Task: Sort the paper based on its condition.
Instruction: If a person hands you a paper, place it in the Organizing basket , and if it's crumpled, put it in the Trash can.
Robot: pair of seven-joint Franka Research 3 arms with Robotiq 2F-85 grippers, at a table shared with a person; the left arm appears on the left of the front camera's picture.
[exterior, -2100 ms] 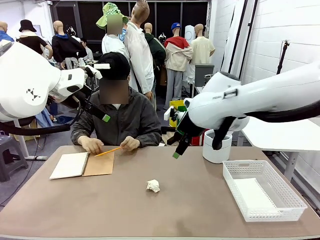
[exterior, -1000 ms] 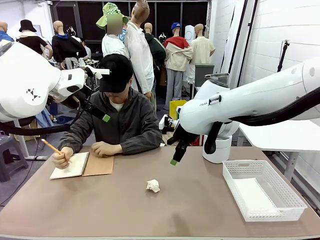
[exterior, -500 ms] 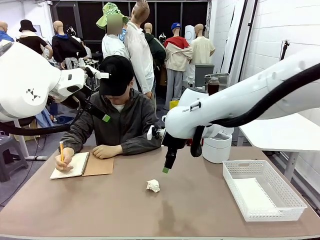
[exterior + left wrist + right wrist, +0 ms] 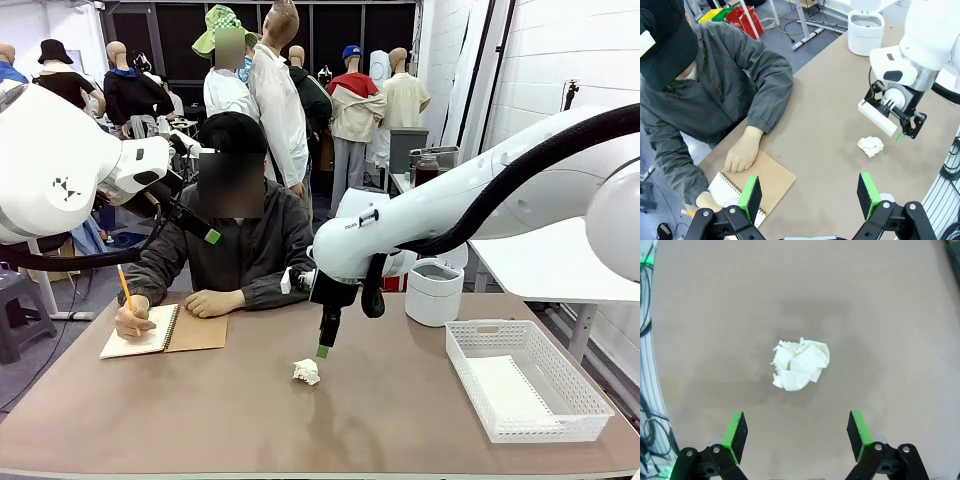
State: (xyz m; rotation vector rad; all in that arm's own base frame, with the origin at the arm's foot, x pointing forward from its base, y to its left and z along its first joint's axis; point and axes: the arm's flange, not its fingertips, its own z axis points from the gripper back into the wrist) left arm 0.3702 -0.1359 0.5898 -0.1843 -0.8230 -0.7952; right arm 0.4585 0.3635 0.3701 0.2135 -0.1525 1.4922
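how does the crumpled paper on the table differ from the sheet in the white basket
The crumpled paper is balled into a small wrinkled lump; the sheet in the white basket lies flat and smooth. The crumpled paper sits loose on the bare table near the middle, right under the open right claw; the flat sheet rests inside the basket at the table's right side, away from either claw. Both are white paper.

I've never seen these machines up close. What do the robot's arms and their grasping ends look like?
Both arms are smooth, rounded white shells with black cables looping alongside. The left arm bears a small black diamond-pattern mark; the right arm has tiny lettering near its wrist. Each ends in a black metal hand, the left gripper and the right gripper, whose jaws carry green pads.
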